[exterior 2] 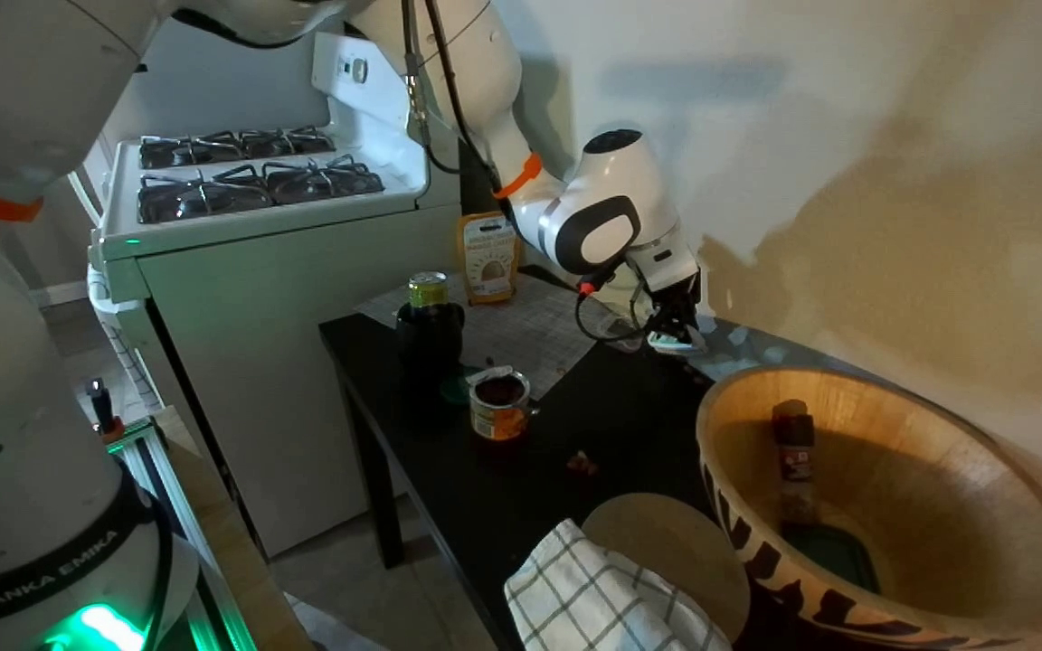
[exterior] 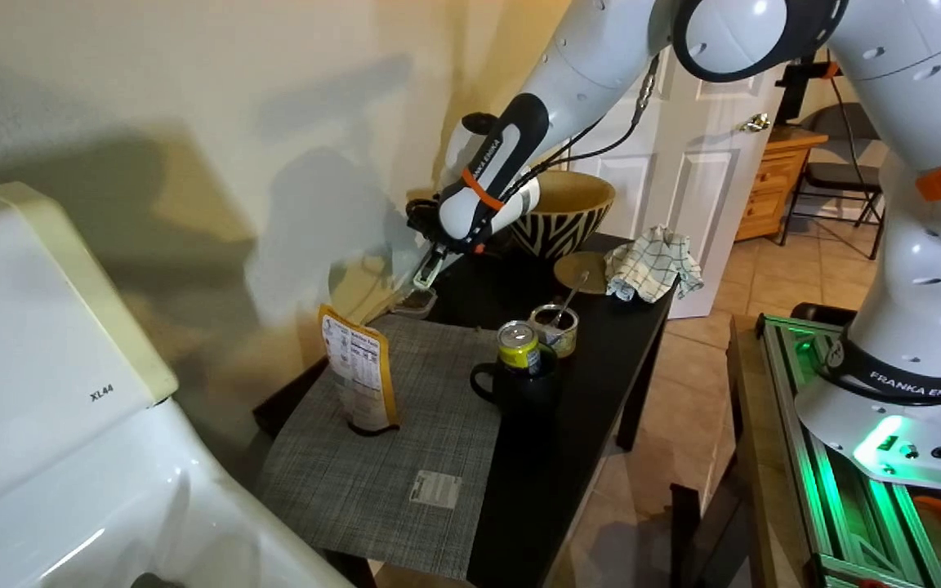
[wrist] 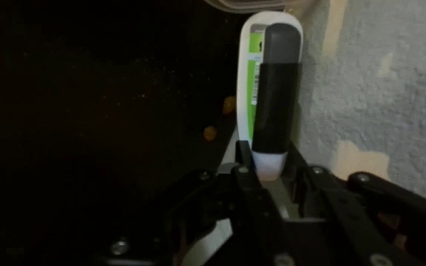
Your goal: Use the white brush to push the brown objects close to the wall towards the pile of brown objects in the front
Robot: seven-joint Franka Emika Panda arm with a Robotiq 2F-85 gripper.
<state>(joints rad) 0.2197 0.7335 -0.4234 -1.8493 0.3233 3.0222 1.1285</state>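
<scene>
On the black tabletop (wrist: pixel 142 111) at wrist-view centre, two brown morsels (wrist: pixel 209 133) seemingly await pushing, though the gripper (wrist: pixel 268 157) has the white brush (wrist: pixel 276 96) pinched.

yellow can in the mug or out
In: both exterior views show the yellow can sticking up from the mug, its base hidden.

Brush (wrist: pixel 271 96) is white with a dark grip and green label, lined up lengthwise right beside the cream wall (exterior: pixel 193 106), hard to tell if touching. Two small brown bits (wrist: pixel 229 105) sit near its side away from the wall. Brown pile (exterior 2: pixel 582 464), pretty small and blurry, is well apart from it.
</scene>
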